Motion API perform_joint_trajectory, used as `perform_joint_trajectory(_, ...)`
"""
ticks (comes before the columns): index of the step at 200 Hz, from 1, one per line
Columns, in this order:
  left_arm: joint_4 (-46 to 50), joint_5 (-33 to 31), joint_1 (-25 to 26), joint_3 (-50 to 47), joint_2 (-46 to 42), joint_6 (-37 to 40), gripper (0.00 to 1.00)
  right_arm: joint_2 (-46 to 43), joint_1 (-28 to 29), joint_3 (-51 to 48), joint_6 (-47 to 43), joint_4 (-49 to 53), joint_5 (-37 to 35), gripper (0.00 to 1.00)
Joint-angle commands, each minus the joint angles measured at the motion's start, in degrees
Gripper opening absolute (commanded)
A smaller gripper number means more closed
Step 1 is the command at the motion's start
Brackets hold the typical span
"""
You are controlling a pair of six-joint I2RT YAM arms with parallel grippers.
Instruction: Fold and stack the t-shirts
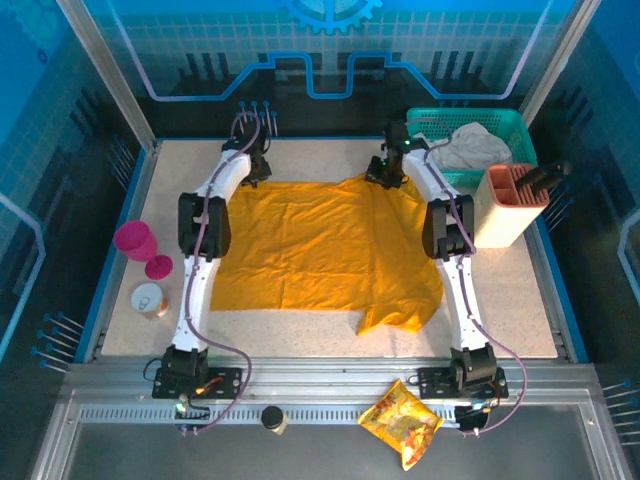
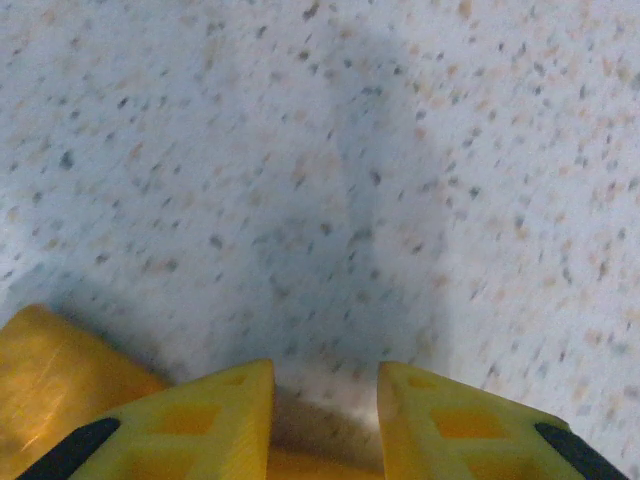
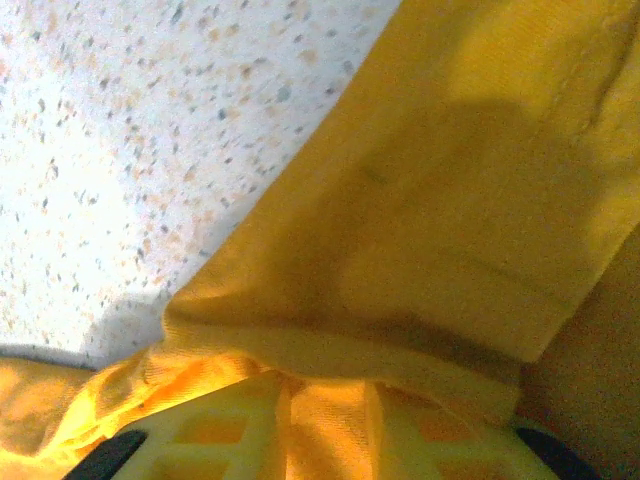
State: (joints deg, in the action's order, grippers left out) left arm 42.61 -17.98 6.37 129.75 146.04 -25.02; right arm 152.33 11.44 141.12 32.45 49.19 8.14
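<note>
While t-shirt [image 1: 320,250] lies open on table [image 1: 520,300], left gripper [image 2: 325,372] spread; right gripper [image 3: 325,385] straddles it, grip unclear.

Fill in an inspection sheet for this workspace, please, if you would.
Surface: speckled table, nothing seen amiss.
Job's things: orange t-shirt spread flat, near-right corner rumpled.
Clutter: pink cup and tin can left; teal basket with white cloth and holder right; snack packet on near rail.
Pincers: left pincer at far-left hem, grip unclear; right pincer part open astride a t-shirt fold.
Cables: purple cables along both arms.
Surroundings: blue panelled walls.
</note>
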Motion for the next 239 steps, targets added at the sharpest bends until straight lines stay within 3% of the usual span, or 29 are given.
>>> perform_joint_trajectory(1, -11.3, 1.31, 0.4, -10.41, -15.62, 1.69, 0.33, -5.62, 2.77, -3.51, -5.35, -0.76, -0.71, 0.29)
perform_joint_trajectory(7, -11.83, 0.48, 0.4, -12.6, -18.52, 1.72, 0.29, -6.98, 3.09, -5.0, -6.07, -1.82, -1.16, 0.3)
perform_joint_trajectory(23, -9.04, -2.62, 0.31, -15.23, -23.9, 1.43, 0.0, -10.57, 3.63, -8.98, -7.04, -4.35, -2.0, 0.28)
perform_joint_trajectory(52, -2.53, -3.82, 0.09, -18.07, -26.6, 0.55, 0.0, -13.78, 3.85, -12.32, -7.12, -4.95, -1.71, 0.17)
perform_joint_trajectory(79, 2.84, -1.01, -0.88, -17.16, -21.59, -1.67, 0.0, -15.56, 4.18, -14.46, -6.65, -2.94, -0.85, 0.0)
perform_joint_trajectory(138, 12.67, 6.3, -2.24, -5.24, -6.35, -3.55, 0.0, -28.12, 6.97, -32.49, -6.96, -6.01, -1.87, 0.0)
perform_joint_trajectory(188, 10.24, 7.42, -2.24, -3.71, -3.31, -4.03, 0.0, -34.54, 10.62, -48.38, -3.39, -12.26, -1.12, 0.0)
perform_joint_trajectory(239, 10.69, 8.98, -2.24, -1.17, -1.91, -4.45, 0.0, -33.29, 12.66, -55.66, 0.04, -15.59, -1.42, 0.0)
